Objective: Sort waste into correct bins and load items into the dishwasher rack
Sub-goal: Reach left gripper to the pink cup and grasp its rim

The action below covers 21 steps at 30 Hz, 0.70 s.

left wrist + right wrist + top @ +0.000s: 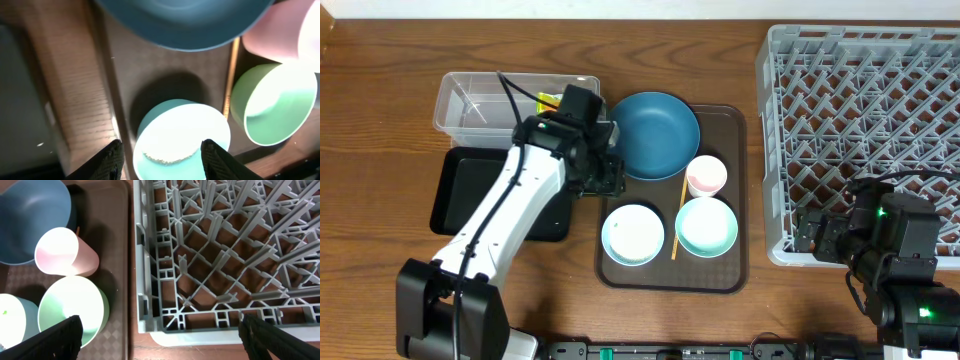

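On the brown tray (pixel 730 270) sit a dark blue bowl (pixel 655 133), a pink cup (pixel 706 176), two pale mint bowls (pixel 633 233) (pixel 707 226) and a thin yellow stick (pixel 677 215). My left gripper (pixel 602 180) hovers at the tray's left edge, open and empty. In the left wrist view its gripper (pixel 162 162) frames the near pale bowl (pixel 180 135), which holds a patch of rice (pixel 162 159). My right gripper (pixel 820 235) stands wide open at the grey dishwasher rack's (pixel 865 130) near-left corner, holding nothing. A yellow-green wrapper (pixel 548 100) shows in the clear tub (pixel 485 100).
The shallow black tray (pixel 470 190) lies in front of the clear tub, partly under my left arm. In the right wrist view the rack's corner (pixel 150 325) sits between the brown tray (pixel 122 280) and bare wood.
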Each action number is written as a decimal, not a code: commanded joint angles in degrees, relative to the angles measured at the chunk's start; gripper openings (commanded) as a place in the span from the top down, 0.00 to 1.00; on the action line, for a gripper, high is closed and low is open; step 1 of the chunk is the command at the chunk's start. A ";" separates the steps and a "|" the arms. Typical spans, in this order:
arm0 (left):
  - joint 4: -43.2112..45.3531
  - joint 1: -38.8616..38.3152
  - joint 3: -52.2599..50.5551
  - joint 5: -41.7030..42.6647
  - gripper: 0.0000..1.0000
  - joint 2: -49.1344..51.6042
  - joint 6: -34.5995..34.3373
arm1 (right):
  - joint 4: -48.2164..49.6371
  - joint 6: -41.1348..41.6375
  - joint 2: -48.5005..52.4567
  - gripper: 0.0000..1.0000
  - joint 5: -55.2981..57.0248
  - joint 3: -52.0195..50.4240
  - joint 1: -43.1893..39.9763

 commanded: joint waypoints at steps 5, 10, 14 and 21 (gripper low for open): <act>6.25 -6.19 0.46 0.31 0.47 -0.92 -0.42 | -0.22 -0.68 -0.24 0.01 0.37 0.87 -0.42; 16.41 -10.25 0.46 -3.39 0.47 -0.74 0.37 | -0.20 -0.68 -0.24 0.01 0.37 0.83 -0.42; 22.14 -12.55 0.46 -6.58 0.47 0.46 0.35 | -0.22 -0.70 -0.24 0.01 0.37 0.83 -0.42; 27.56 -15.10 0.46 -6.58 0.47 4.70 0.15 | -0.13 -0.70 -0.24 0.01 0.37 0.83 -0.42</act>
